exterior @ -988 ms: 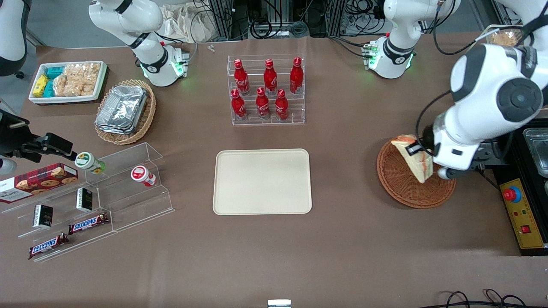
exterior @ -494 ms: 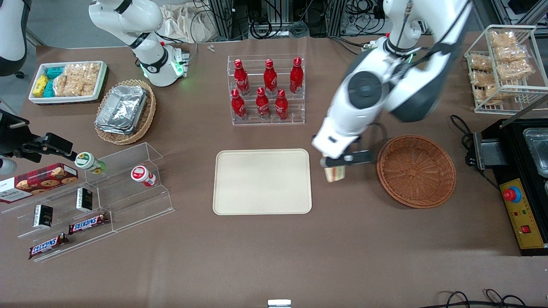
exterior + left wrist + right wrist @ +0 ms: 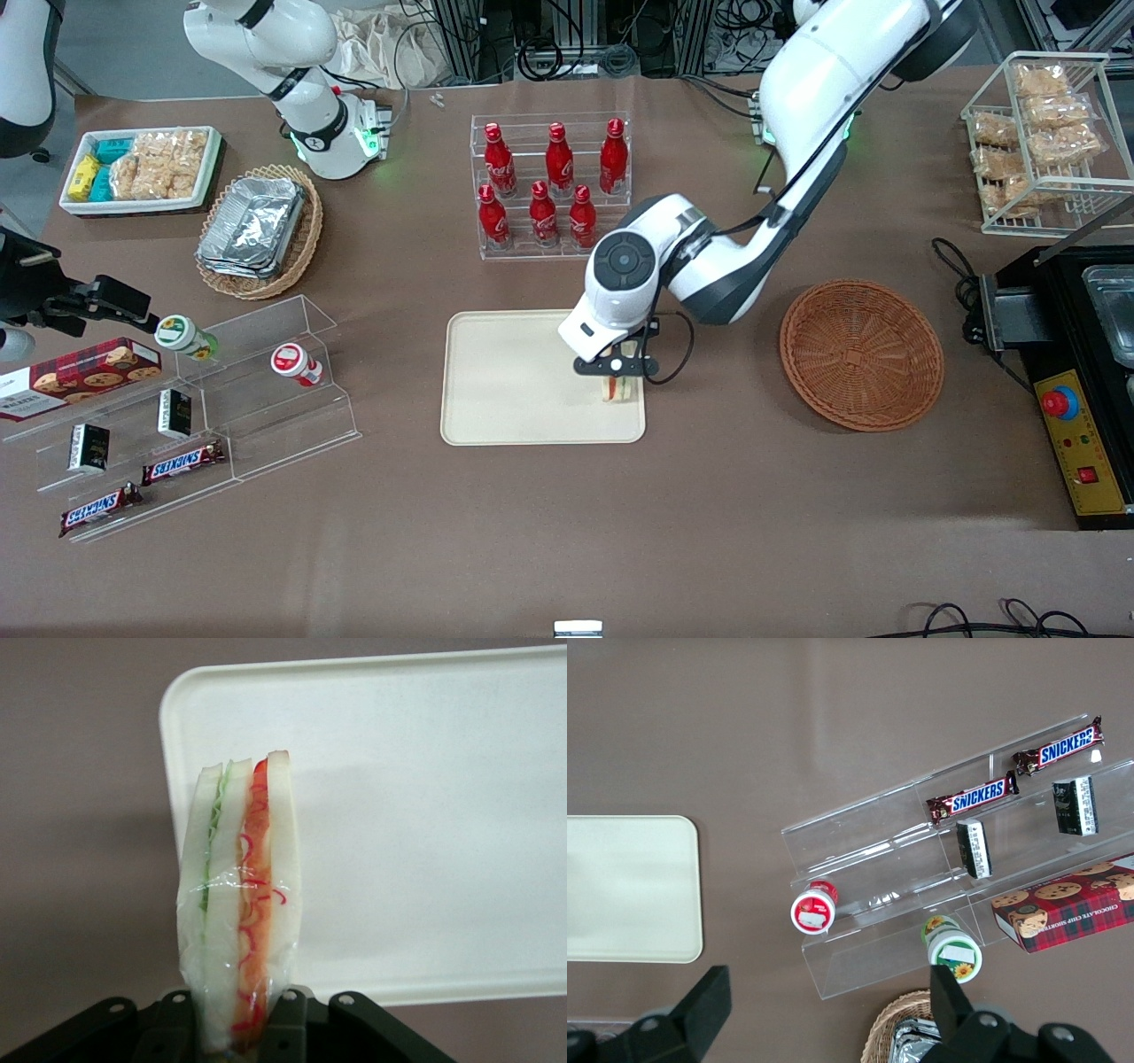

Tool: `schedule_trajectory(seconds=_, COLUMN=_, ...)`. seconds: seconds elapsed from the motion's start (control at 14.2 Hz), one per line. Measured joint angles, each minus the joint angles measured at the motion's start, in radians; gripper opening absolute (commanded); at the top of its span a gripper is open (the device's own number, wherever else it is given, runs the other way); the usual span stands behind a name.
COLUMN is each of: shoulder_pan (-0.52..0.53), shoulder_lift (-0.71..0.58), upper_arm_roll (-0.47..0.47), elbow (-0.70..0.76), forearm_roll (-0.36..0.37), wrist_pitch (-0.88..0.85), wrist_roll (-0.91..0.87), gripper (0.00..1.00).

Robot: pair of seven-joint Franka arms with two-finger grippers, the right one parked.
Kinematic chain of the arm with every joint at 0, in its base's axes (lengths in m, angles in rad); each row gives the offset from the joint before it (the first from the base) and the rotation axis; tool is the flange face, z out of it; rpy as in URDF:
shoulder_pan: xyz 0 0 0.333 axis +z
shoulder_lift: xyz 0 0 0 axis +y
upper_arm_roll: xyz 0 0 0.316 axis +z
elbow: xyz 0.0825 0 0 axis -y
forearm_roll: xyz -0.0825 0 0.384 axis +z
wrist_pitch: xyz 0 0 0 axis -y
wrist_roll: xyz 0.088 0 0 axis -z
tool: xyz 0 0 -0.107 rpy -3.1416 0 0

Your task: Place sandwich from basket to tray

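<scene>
- Front view: the hand (image 3: 617, 365) hangs over the tray (image 3: 514, 381), at the tray end nearest the reddish wicker basket (image 3: 861, 354), with the wrapped sandwich wedge (image 3: 622, 387) clamped between its fingers and pointing downward. The basket sits well off to the side of the hand, toward the working arm's end of the bench (image 3: 567, 532), and has nothing in it — so the pickup half of the job looks done. The sandwich is low over the tray's edge strip; whether it touches the surface cannot be told from here.
- Left wrist view: the fingers (image 3: 288, 1028) are clenched on the sandwich (image 3: 237, 930) at one end, pressing flat against the bread faces — a grip that keeps the red and green filling layers from being squeezed out sideways. The tray (image 3: 425, 815) lies below the hand, though the sandwich hangs close to a rounded corner; releasing there risks it tipping over the rim, so a small shift inward seems wise.
- Right wrist view: only one end of the tray (image 3: 629, 886) shows; hand and sandwich are out of sight.
</scene>
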Motion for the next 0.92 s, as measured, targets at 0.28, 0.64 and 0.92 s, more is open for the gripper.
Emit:
schedule_trajectory(seconds=0.28, shoulder_pan=-0.006, shoulder_lift=0.082, upper_arm_roll=0.000, elbow=0.017, forearm_roll=0.063, wrist_pitch=0.076, wrist_roll=0.001, gripper=0.26)
schedule_trajectory(seconds=0.64, shoulder_pan=-0.006, shoulder_lift=0.105, upper_arm_roll=0.001, elbow=0.039, forearm_roll=0.097, wrist_pitch=0.085, wrist_roll=0.001, gripper=1.00)
schedule_trajectory(seconds=0.92, shoulder_pan=-0.003, shoulder_lift=0.089, upper_arm_roll=0.001, elbow=0.074, forearm_roll=0.121, wrist_pitch=0.085, wrist_roll=-0.034, gripper=1.00)
